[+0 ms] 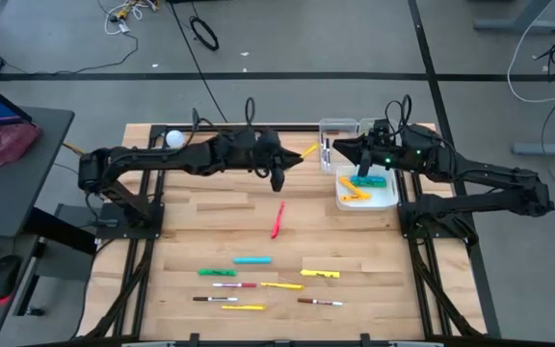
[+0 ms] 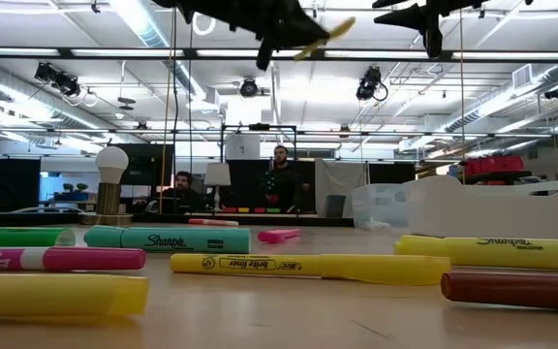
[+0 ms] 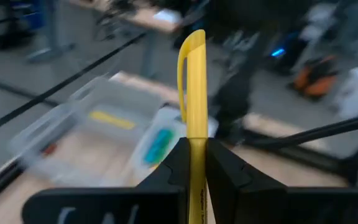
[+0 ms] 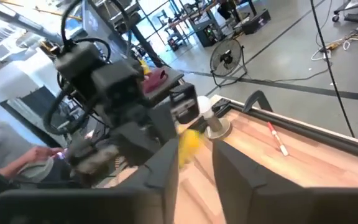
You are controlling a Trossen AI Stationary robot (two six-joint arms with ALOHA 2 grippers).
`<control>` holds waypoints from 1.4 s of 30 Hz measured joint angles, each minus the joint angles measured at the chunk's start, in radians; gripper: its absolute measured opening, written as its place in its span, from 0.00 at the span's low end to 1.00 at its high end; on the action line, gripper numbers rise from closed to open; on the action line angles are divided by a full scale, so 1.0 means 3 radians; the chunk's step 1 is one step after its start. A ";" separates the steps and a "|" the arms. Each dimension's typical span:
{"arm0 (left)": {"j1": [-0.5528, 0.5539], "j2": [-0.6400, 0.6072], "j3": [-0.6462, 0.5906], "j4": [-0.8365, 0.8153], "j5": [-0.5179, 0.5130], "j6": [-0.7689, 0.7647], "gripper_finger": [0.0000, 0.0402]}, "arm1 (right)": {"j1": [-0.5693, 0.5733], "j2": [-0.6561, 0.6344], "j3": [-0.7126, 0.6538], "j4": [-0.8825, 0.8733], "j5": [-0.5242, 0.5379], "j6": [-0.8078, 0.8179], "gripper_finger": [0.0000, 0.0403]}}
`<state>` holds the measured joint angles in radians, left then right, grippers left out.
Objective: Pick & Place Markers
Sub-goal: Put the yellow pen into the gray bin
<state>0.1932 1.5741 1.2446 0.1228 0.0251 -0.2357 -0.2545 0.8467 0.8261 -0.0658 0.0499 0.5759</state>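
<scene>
Yellow marker (image 3: 194,93) pinched by left gripper (image 3: 194,163), upper centre | right gripper (image 4: 194,163) spread, empty | risk: marker misses bin (image 1: 385,200) if dropped early.

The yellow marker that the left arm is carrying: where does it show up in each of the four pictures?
High view: the yellow marker juts from the left gripper near the clear bins.
Low view: top centre, in the air.
Left wrist view: centre, upright between the fingers.
Right wrist view: yellow blur behind the right gripper.
Shared landmark: the bins.
</scene>
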 joint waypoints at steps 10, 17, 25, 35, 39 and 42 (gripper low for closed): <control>-0.0003 0.0002 -0.0001 0.0694 0.0437 -0.0396 0.08 | -0.0065 -0.0039 -0.0003 0.0721 -0.0562 -0.0356 0.53; -0.0004 0.0002 0.0000 0.1125 0.0458 -0.0569 0.07 | -0.0050 -0.0053 0.0296 0.0710 -0.0581 -0.0676 0.60; -0.0004 0.0002 0.0000 0.1421 0.0464 -0.0667 0.08 | -0.0049 -0.0046 0.0806 0.0137 -0.0378 -0.1102 0.56; -0.0003 0.0000 0.0115 0.1420 0.0522 -0.0575 0.08 | -0.0050 0.0149 0.0813 -0.0501 -0.0108 -0.0838 0.52; -0.0002 0.0003 0.0146 0.1316 0.0536 -0.0546 0.08 | -0.0050 0.0348 0.0813 -0.0549 -0.0218 -0.0842 0.57; 0.0001 0.0002 0.0153 0.1282 0.0544 -0.0544 0.08 | -0.0050 0.0473 0.0811 -0.0416 -0.0362 -0.0956 0.62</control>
<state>0.1936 1.5745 1.2903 0.5073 0.1883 -0.3989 -0.2695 0.9887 1.0695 -0.1907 -0.0586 0.2891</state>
